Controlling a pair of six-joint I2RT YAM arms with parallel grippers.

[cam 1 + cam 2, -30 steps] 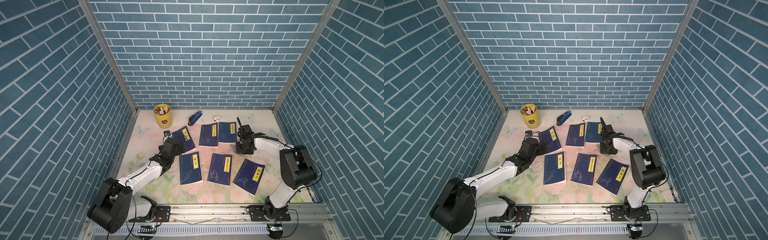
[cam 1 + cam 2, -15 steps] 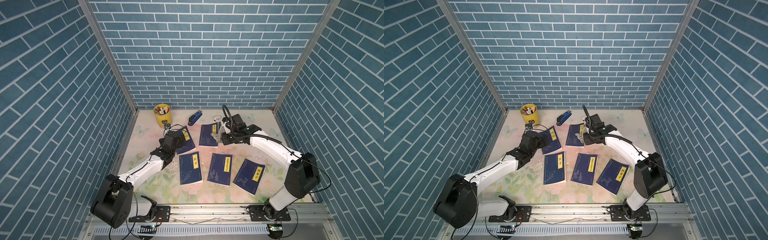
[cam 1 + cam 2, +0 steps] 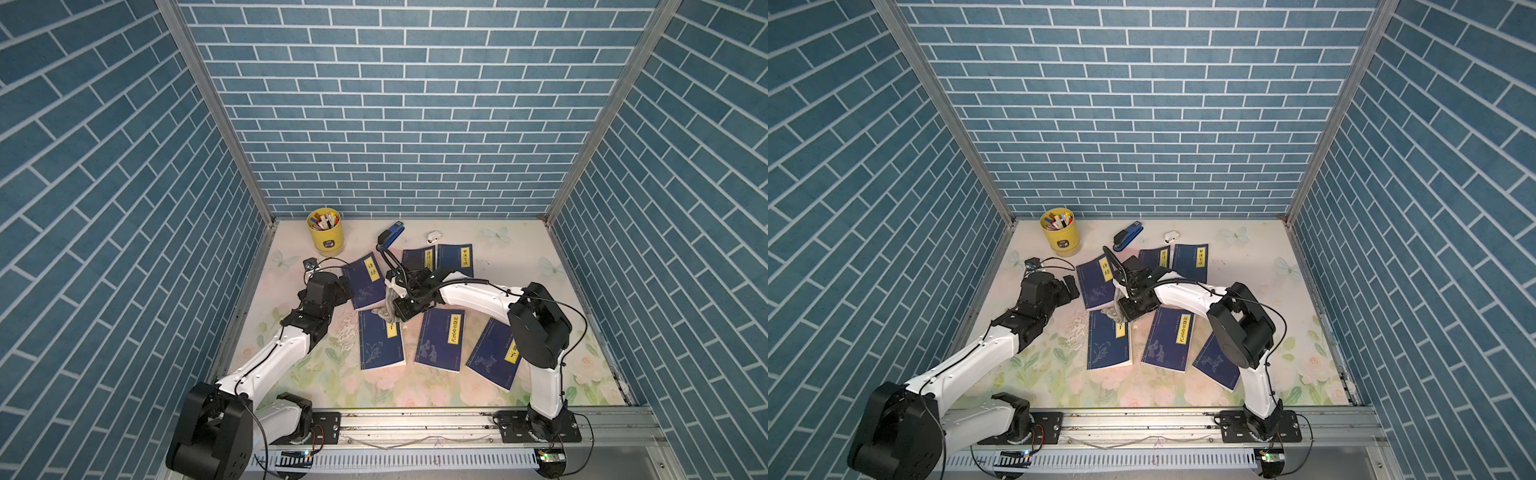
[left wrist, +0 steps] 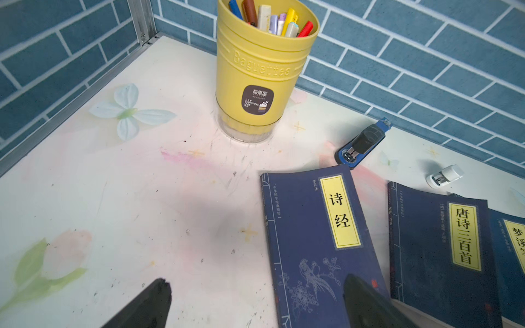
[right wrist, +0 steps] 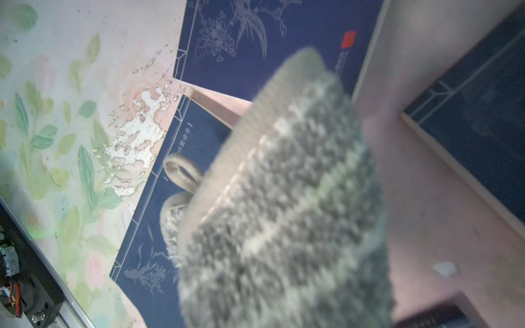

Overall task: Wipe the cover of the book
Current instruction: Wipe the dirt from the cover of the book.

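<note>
Right gripper (image 3: 398, 308) clamped tight on a grey knitted cloth (image 5: 284, 213). The cloth hangs over the far end of the navy softcover book with yellow title strip (image 3: 380, 347), which is in the front row on the left arm's side. The cloth's loop looks to lie on the cover. Left gripper (image 4: 255, 285) spread wide, empty: one finger (image 4: 366, 304) over the cover of a second navy book labelled 诗经 (image 4: 312, 241), the other over the bare floral tabletop (image 4: 142, 198). Yellow plastic pen cup (image 4: 255, 71) and blue stapler (image 4: 360, 144) sit beyond, by the back wall.
</note>
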